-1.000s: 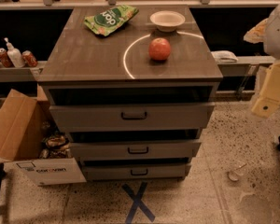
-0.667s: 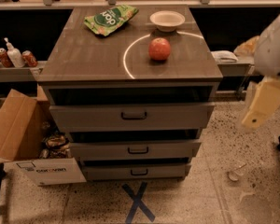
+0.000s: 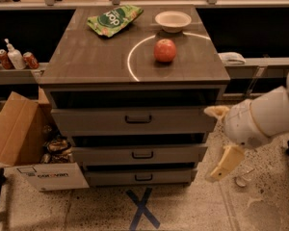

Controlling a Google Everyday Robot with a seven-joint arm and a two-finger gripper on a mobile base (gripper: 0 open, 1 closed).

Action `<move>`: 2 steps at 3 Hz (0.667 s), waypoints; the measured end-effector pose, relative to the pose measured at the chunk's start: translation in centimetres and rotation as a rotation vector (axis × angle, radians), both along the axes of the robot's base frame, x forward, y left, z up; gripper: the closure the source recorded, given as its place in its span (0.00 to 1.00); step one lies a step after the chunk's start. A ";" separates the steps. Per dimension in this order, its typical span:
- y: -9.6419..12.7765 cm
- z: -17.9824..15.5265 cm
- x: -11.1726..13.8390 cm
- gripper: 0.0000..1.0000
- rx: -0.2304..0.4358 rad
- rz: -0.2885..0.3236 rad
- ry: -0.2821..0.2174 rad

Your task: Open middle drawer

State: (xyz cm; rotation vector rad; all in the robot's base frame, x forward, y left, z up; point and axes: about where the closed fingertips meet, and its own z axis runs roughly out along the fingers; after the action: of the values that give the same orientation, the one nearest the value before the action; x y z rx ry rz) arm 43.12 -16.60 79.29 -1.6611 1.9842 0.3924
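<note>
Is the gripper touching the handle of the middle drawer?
No, the gripper hangs to the right of the cabinet, apart from the middle drawer.

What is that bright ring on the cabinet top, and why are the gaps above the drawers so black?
Camera view: the ring is likely glare from a round lamp, arcing round the apple; the light comes from above, so the gap over the middle drawer lies in shadow; the pincer, open, right of the drawers, is well lit.

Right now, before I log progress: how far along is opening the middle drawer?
Done: nothing; the middle drawer looks shut. In hand: the gripper hovers, open, off the cabinet's right side, clear of the handle. Left: reach the handle, grasp it, pull.
</note>
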 end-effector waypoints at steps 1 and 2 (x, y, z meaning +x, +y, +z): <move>0.7 -2.0 0.1 0.00 0.036 0.007 0.010; 0.7 -1.9 0.1 0.00 0.033 0.007 0.010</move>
State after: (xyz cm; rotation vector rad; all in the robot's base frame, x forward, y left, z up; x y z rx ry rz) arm 43.21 -15.93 77.40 -1.6498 1.9685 0.4341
